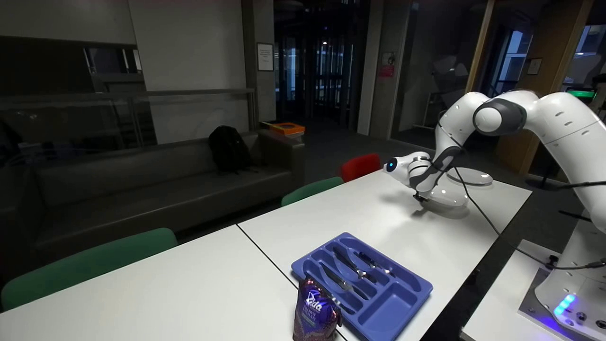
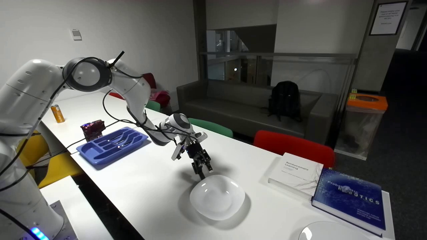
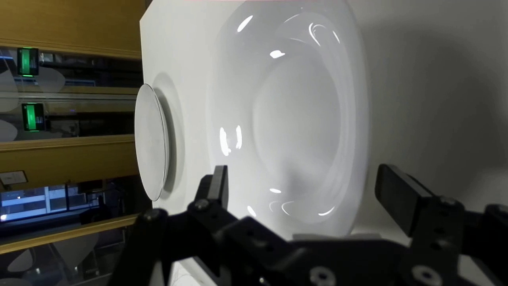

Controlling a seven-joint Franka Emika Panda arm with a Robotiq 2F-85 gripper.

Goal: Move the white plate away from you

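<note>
the claw (image 3: 304, 184) is released and spread wide just beside the white plate (image 2: 217, 197). the blue tray (image 1: 390, 305) and flatter plate (image 3: 151, 143) lie on opposite sides of the white plate.

The arm (image 1: 544, 113) I steer is glossy white, with dark grey collars (image 1: 515, 113), black cables (image 1: 484, 215) and blue lights (image 1: 564, 304) on its base (image 1: 577, 288); my gripper (image 3: 302, 178) is black, dotted with round screws (image 3: 322, 275).

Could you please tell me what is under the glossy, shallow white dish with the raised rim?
Around the glossy, shallow white dish, the white tabletop and a soft shadow show. What lies directly beneath cannot be seen, because the dish covers it.
</note>
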